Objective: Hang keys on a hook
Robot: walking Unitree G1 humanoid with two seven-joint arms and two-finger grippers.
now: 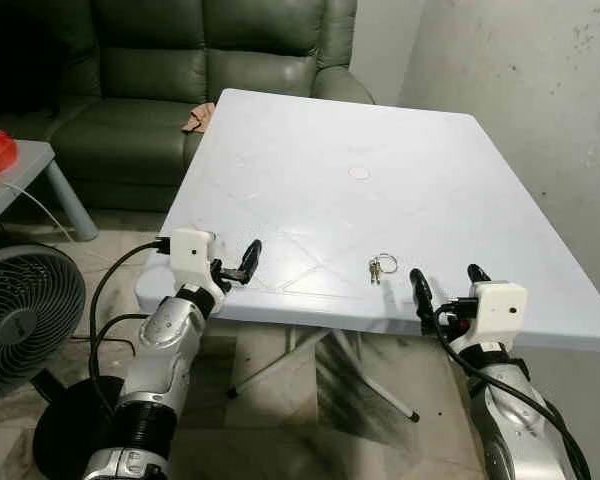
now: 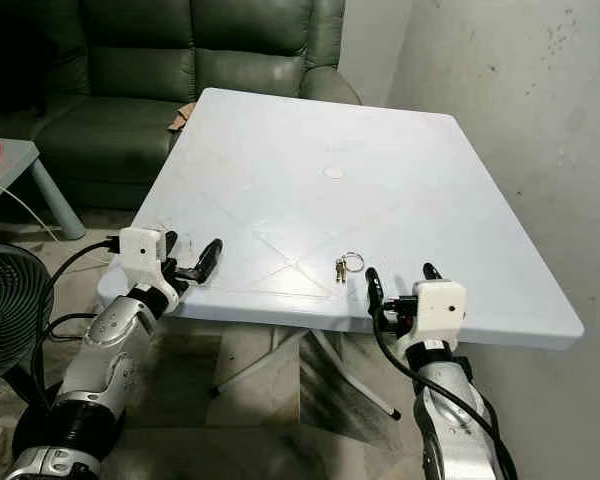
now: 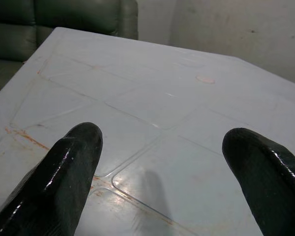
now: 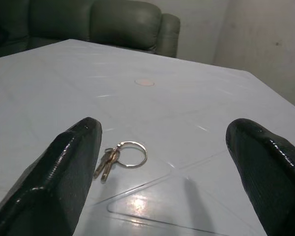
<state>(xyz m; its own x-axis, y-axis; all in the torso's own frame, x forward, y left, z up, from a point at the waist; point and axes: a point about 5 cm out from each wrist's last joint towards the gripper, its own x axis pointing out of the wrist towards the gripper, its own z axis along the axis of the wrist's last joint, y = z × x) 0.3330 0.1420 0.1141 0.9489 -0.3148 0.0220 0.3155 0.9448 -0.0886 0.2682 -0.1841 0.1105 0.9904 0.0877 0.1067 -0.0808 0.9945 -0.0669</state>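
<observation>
Keys (image 1: 382,266) flat on table (image 1: 310,150), near front edge | right gripper (image 1: 448,284) just short of them, jaws apart, lined up for pickup (my reading) | left gripper (image 1: 235,266) apart, moving at edge | hook: cannot tell where.

Keys (image 1: 382,266) lie on the table (image 1: 310,190) near its front edge; a sofa (image 1: 180,70) stands behind, a fan (image 1: 20,310) to the left.

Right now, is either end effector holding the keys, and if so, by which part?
Nothing is held. The keys lie on the white table, just ahead of the open right end effector. The left end effector is open too.
</observation>
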